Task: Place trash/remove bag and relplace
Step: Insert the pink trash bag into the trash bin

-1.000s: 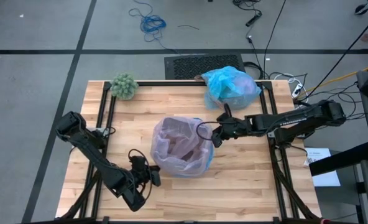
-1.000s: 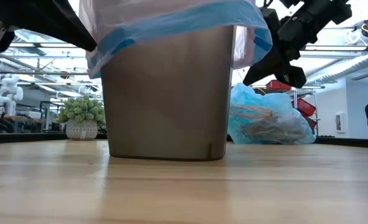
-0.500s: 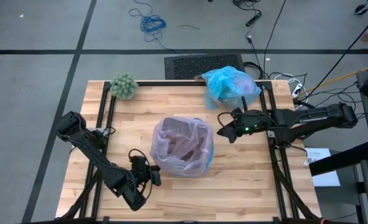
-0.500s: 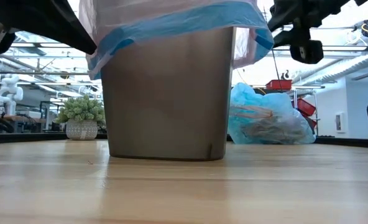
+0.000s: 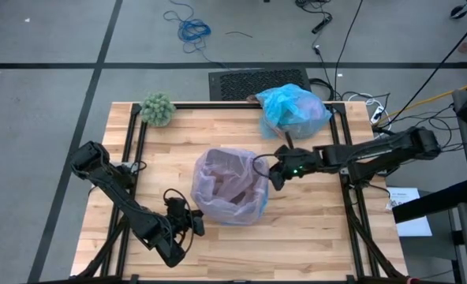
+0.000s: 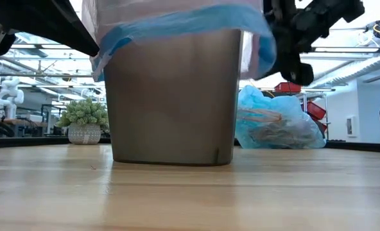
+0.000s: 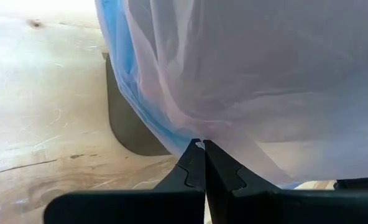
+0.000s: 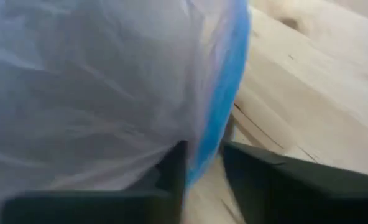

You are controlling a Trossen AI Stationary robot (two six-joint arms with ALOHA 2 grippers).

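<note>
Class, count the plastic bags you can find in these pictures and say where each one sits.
2. A pink bag with a blue rim lines the brown bin at the table's middle; a tied light-blue bag lies at the far edge. Others may be hidden.

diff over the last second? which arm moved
Only the right arm. Its right gripper backed away from the bin toward the table's right side, then came back to the pink bag; its fingers now straddle the bag's blue rim. Unchanged: the left gripper, shut on the pink bag's near side; the light-blue bag; the green potted plant.
</note>
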